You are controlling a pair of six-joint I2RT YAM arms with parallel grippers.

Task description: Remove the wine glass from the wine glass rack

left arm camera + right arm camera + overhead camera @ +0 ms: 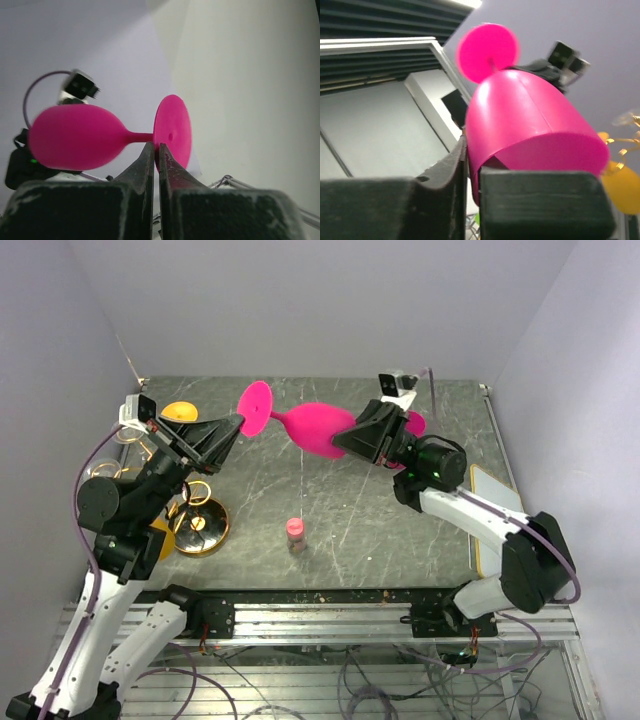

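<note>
Surroundings: the wine glass rack [200,525] stands on the left part of the grey marbled surface [380,530], directly under and beside the left arm. Its round gold base and ring-ended arms show between the arm links. One orange glass [178,411] sits at the far side of the rack, and a second orange glass [160,540] is at its near side, partly hidden by the arm. A small pink-capped item [295,530] stands alone near the middle of the surface, below the raised glass and well apart from it. A white panel with a pale yellow rim [495,502] lies at the right edge, partly under the right forearm.

Writing: any markings are too small to read.

Task item: the pink wine glass [315,428] is off the rack. It lies horizontal in the air between the two arms, with its foot to the left and its bowl to the right.

Left arm: it rises from its base and reaches inward over the rack. The left end effector [238,428] has its fingers pressed together, and their tips pinch the rim of the glass's foot.

Right arm: the elbow is folded at the right and the forearm is angled up and to the left. The right end effector [345,443] is closed on the bowl. In the wrist view the bowl wall sits between the fingers [455,170].

A pink patch shows just behind the right end effector; I cannot tell what it belongs to.
</note>
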